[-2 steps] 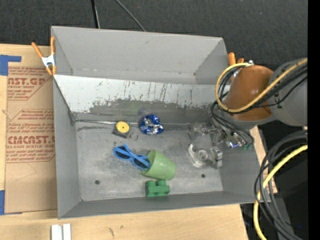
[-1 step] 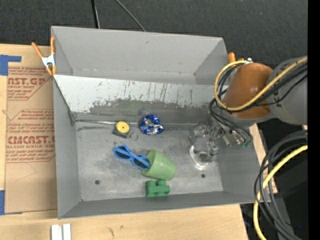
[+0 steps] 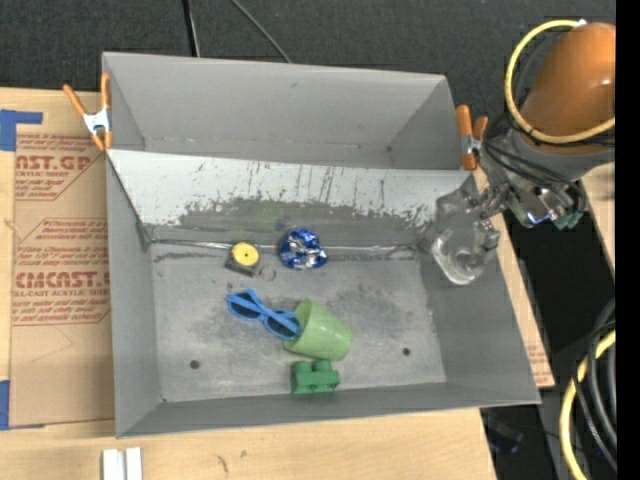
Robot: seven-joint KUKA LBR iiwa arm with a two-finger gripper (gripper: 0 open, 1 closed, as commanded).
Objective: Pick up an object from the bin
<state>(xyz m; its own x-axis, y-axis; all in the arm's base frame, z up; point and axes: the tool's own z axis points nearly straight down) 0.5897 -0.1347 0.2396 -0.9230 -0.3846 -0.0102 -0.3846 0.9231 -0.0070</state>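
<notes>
- The grey metal bin (image 3: 300, 128) is sitting there, its sloping walls scuffed and scratched.
- The gripper (image 3: 463, 248) is hanging over the right wall, well apart from every item; I cannot tell whether it is open or closed.
- A smooth green plastic cup (image 3: 322, 333) is lying tipped mid-floor, touching blue sunglasses (image 3: 262, 311).
- A chunky green block (image 3: 315, 378) is lying just beside the cup.
- A crumpled blue-and-white wad (image 3: 301, 249) and a yellow disc (image 3: 244, 256) are resting near the back wall.
</notes>
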